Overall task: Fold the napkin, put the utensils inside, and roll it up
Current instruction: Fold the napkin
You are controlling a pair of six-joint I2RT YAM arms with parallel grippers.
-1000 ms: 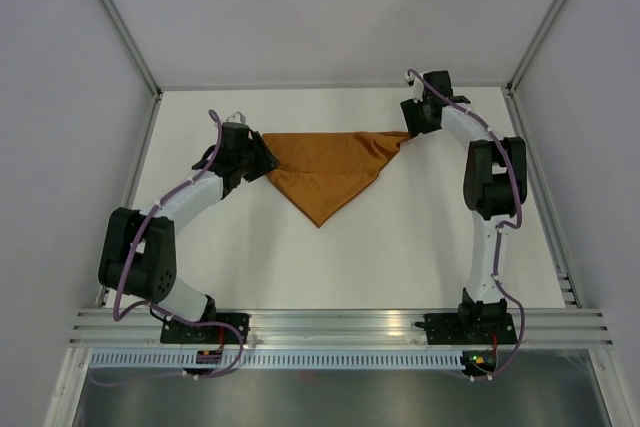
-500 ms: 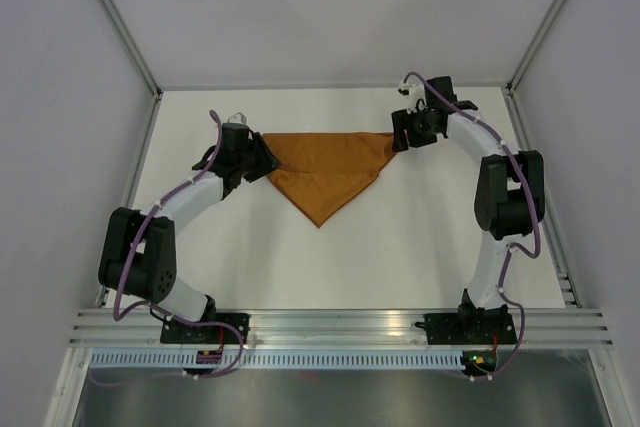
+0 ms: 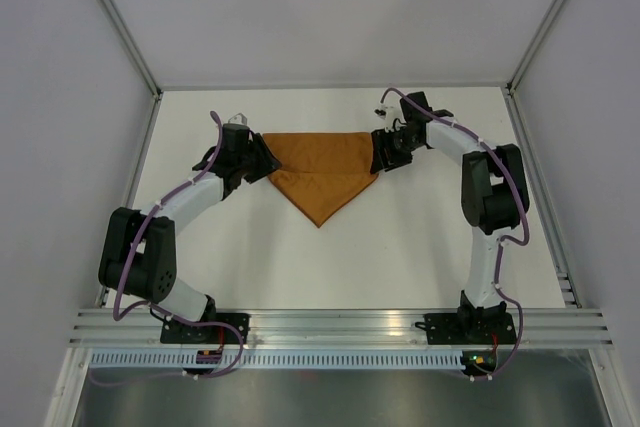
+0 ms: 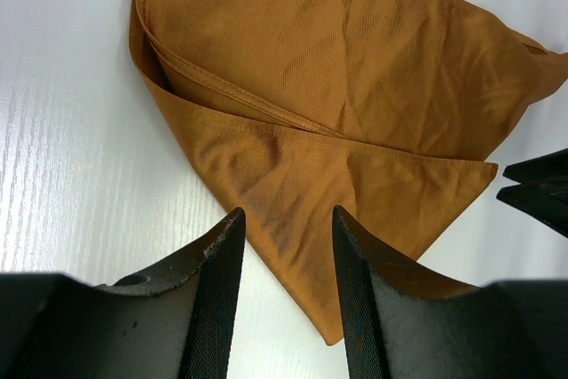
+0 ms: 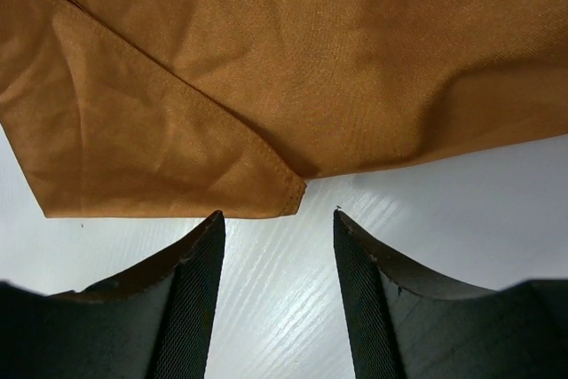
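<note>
The rust-orange napkin (image 3: 320, 172) lies on the white table, folded into a triangle with its point toward the near side. My left gripper (image 3: 264, 162) is open at the napkin's left corner, and in the left wrist view that gripper (image 4: 286, 212) has a lower flap of the napkin (image 4: 355, 86) between its fingers, not pinched. My right gripper (image 3: 381, 154) is open at the right corner. In the right wrist view the gripper (image 5: 277, 213) is just short of the stitched corner of the napkin (image 5: 266, 59), with bare table between the fingers. No utensils are in view.
The white table (image 3: 420, 237) is bounded by grey walls with metal frame posts at the back corners. An aluminium rail (image 3: 340, 325) carrying both arm bases runs along the near edge. The right gripper's fingertips (image 4: 537, 185) show at the right edge of the left wrist view.
My right gripper has moved left and toward the near side. The napkin's right corner, which stretched out toward it, is still stretched out and rumpled. My left arm has not moved.
</note>
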